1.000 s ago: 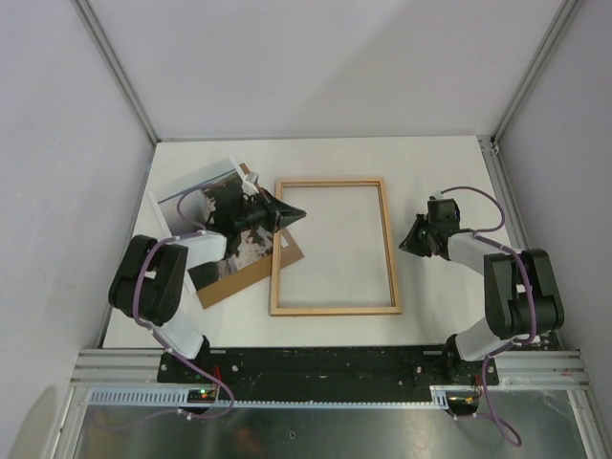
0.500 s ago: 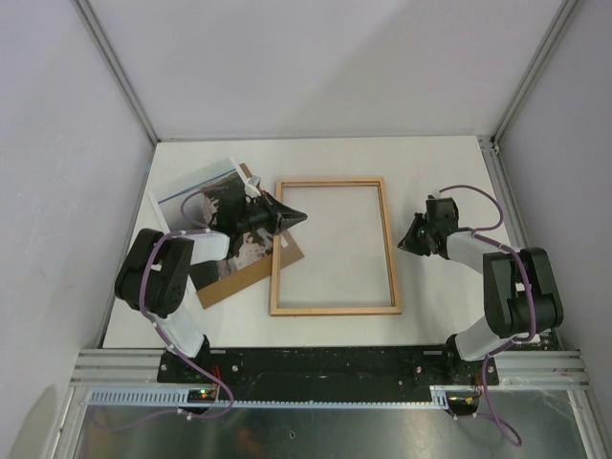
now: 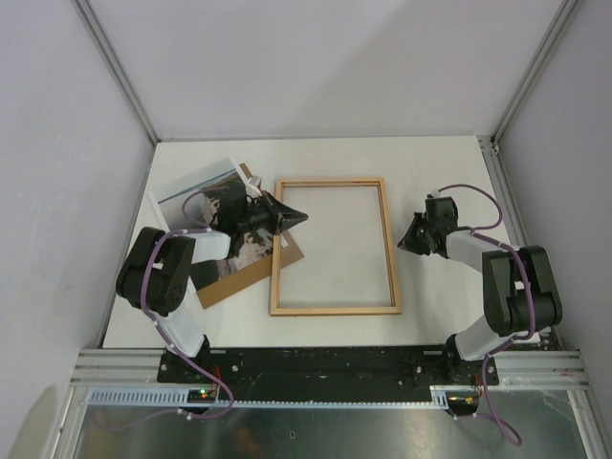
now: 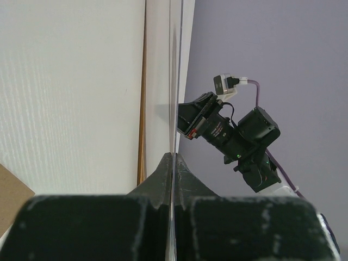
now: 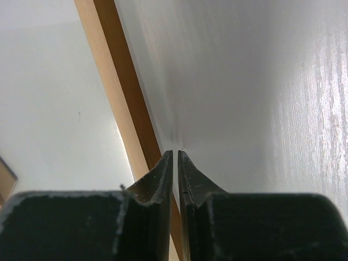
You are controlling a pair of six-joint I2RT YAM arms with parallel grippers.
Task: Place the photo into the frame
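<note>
The frame [image 3: 335, 309] lies flat mid-table, pale wood side up. The photo [image 3: 196, 194] lies left of it, partly on a brown backing board [image 3: 251, 270] and partly under my left arm. My left gripper [image 3: 298, 215] is over the frame's left rail near its top corner. In the left wrist view it [image 4: 173, 155] is shut, with a thin pale line running between the jaws, and the far rail [image 4: 142, 109] shows as a brown line. My right gripper [image 3: 405, 242] is just outside the right rail [image 5: 122, 92]. Its jaws [image 5: 174, 152] stand almost together with a narrow slit.
Purple walls close in on the left, right and back. Metal corner posts [image 3: 492, 143] stand at the table's far corners. The backing board's corner shows in the left wrist view [image 4: 11, 190]. The left arm's camera [image 4: 234, 136] faces my right gripper.
My left arm's elbow has shifted a little up and right. Both gripper tips have stayed almost where they were. The frame, photo and board have not moved.
</note>
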